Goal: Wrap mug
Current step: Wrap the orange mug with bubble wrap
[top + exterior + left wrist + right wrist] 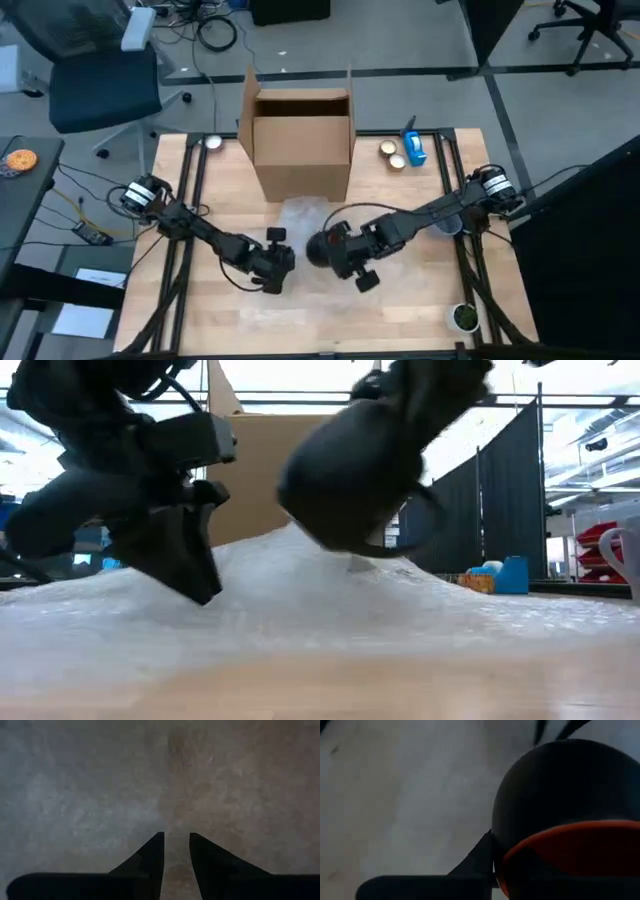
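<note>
Fingers (480, 851) of right gripper (335, 250) pinching dark mug (322, 247) at rim; rigid, smooth, breakable. Left gripper (176, 851) narrowly parted over limp bubble wrap (330, 590).

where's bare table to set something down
Bare wood shows at the front left corner of the table and along the front edge up to the small green pot. The middle is crowded: bubble wrap, both pincers, the mug, the cardboard box.
</note>
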Robot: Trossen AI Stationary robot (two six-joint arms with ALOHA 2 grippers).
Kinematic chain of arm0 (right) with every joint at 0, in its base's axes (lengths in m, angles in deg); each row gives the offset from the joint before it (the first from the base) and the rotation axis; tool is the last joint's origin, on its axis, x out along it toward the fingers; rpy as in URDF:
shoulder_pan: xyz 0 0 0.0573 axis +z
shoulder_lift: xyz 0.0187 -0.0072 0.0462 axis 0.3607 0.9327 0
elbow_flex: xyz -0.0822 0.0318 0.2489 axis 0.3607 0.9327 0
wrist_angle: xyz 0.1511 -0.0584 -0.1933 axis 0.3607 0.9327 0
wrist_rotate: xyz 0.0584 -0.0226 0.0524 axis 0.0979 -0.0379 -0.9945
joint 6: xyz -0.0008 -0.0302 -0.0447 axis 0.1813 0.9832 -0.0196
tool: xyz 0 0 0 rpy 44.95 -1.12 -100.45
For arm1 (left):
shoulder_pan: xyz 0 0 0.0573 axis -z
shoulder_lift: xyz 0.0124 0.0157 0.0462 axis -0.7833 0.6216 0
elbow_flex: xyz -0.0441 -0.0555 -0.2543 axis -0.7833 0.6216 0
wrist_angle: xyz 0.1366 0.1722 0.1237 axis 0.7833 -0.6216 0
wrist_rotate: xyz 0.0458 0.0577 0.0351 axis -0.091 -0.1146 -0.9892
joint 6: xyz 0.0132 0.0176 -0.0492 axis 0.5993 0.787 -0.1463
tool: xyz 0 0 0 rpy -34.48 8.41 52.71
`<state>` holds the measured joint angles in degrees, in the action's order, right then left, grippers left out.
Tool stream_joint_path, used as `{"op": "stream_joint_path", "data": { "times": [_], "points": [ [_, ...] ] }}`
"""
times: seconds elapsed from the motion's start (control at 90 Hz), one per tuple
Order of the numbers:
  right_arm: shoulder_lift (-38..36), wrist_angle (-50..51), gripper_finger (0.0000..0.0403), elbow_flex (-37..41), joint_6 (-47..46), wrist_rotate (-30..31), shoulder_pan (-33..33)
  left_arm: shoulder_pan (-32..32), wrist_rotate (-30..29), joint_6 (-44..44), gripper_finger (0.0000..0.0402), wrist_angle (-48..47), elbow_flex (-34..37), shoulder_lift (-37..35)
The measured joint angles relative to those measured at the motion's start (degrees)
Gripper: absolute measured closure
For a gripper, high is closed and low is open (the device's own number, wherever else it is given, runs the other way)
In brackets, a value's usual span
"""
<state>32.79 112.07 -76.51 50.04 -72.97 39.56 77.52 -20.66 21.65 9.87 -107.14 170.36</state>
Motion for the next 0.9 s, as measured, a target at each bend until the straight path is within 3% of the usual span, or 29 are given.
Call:
{"op": "stream_joint_path", "data": {
  "times": [0.144,0.3,0.4,0.7,0.9],
  "points": [
    [3.8,2.7,0.0403,0.2,0.9,-6.2,-2.1,0.3,1.0,-2.3,0.0324,-6.9,-2.9,0.0],
    [5.8,8.2,0.0403,-0.5,1.0,-6.0,-1.0,1.1,-0.5,-8.1,0.0324,-18.3,-5.4,-0.1],
    [5.4,10.6,0.0403,-0.8,-0.2,-4.8,0.8,2.3,-3.8,-10.0,0.0324,-20.3,-5.4,-0.1],
    [5.6,21.6,0.0403,-8.5,-6.2,-10.4,6.5,1.0,-7.3,-11.5,0.0324,-8.6,-2.6,-0.1],
    [7.2,23.0,0.0403,-8.7,-4.3,-7.0,8.5,-1.5,-7.3,-8.9,0.0324,0.1,-2.0,-0.1]
  ]
}}
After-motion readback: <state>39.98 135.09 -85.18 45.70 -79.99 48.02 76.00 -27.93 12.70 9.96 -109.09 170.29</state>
